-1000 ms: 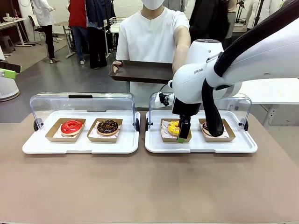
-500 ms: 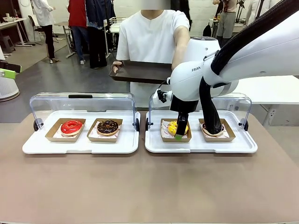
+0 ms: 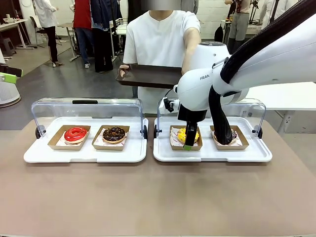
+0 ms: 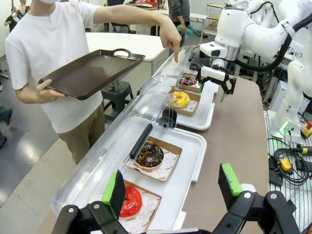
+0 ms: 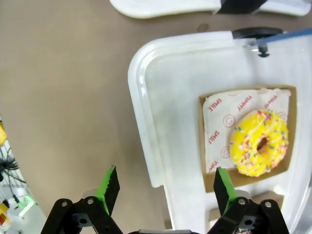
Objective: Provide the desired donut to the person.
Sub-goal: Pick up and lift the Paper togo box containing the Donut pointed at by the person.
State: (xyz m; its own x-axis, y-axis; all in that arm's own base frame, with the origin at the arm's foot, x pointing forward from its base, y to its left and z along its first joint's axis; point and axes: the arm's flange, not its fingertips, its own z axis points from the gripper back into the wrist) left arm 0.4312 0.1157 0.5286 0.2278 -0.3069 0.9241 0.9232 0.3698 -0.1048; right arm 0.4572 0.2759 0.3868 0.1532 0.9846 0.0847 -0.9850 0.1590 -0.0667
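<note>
Right end effector (image 5: 165, 184): jaws spread wide, nothing held. It is hung over the near rim of the right case (image 3: 212, 157), with the yellow donut (image 5: 260, 142) just beyond one pad, lying in its card box inside that case. The lid (image 3: 247, 104) is tipped back, so access from above is left free.

Person (image 3: 160, 39): a dark tray (image 3: 148, 76) is held level in one hand, judged to be the landing place for the donut. The other hand (image 4: 170, 35) is pointed downward over the right case. The yellow donut appears to be the one indicated, though the dark donut (image 4: 188, 80) beside it cannot be ruled out from the left wrist view.

Left end effector (image 4: 172, 184): spread, empty, parked high to the left of the left case (image 4: 195, 146).

Against one second ago: the right end effector has been shifted slightly leftward, at about the same height. Donuts and cases are unmoved.
</note>
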